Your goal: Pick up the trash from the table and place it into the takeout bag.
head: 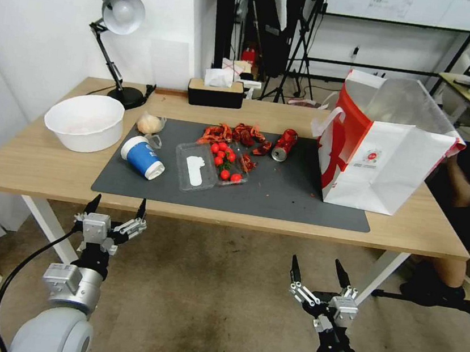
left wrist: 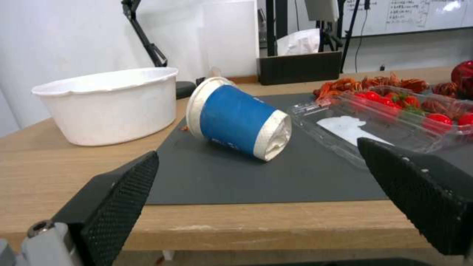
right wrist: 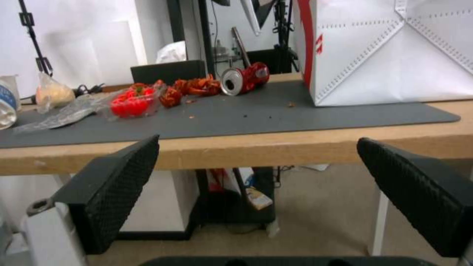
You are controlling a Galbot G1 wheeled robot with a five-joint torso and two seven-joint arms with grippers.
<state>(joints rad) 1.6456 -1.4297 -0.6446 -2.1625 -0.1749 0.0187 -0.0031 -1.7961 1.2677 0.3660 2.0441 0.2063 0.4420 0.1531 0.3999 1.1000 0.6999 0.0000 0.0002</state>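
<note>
Trash lies scattered over the dark grey rectangular mat (head: 278, 195) on the long light-wood table (head: 30, 165), all of it beyond both grippers, which hang in front of the table's near edge and touch nothing. The left gripper (head: 116, 206) has its two black fingers spread wide and empty, its tips just short of the table edge. Straight ahead of it the blue paper cup with a white lid (head: 142, 156) lies on its side on the mat; in the left wrist view this cup (left wrist: 237, 117) sits between the two fingertips (left wrist: 121, 184), its crumpled white base turned toward the camera. Beyond the left gripper and off to its outer side stands the wide white paper bowl (head: 85, 121), off the mat on bare wood. Beyond the cup rests a small clear plastic bag with something pale inside (head: 150, 124).

The right gripper (head: 318, 272) is lower and nearer the robot, also spread and holding nothing. Ahead of it and toward the left arm's side sits the open clear plastic clamshell box with red cherry tomatoes (head: 213, 165), with red crayfish shells (head: 234, 135) piled behind. The crushed red can (head: 284, 144) lies on its side farther ahead; the right wrist view shows its open end (right wrist: 244, 78) facing that gripper. Ahead and to the right gripper's outer side stands the large white paper takeout bag with red side panels (head: 388, 160), upright, mouth open, its base partly on the mat.
</note>
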